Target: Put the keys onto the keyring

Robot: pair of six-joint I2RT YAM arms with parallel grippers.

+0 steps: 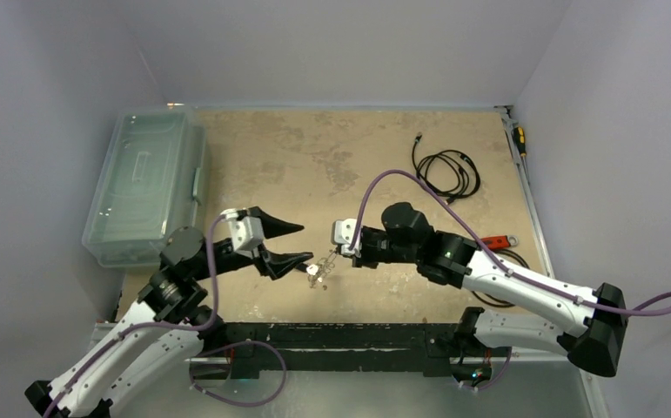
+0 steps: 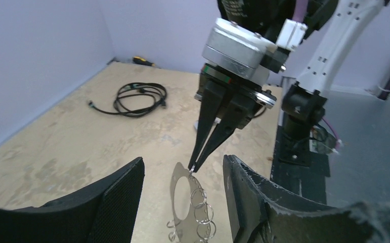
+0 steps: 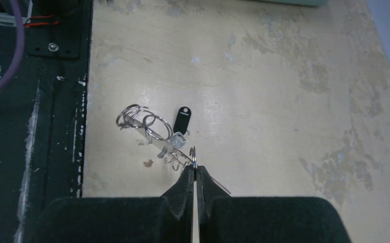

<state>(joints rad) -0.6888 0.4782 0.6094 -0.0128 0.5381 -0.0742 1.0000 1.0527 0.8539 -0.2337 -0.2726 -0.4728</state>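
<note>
- Precariously, the keyring (image 2: 184, 205) hangs over the table (image 1: 314, 157), rim pinched in the closed right gripper (image 2: 195, 168); it could slip.
- Left gripper (image 2: 183, 162), jaws apart short of it, may knock it loose.

Silvery keyring (image 2: 181, 171), black-headed key (image 3: 182, 119), mottled tan table (image 3: 284, 76).

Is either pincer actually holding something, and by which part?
The right pincer pinches the keyring by its top edge; the open left pincer holds nothing.
</note>
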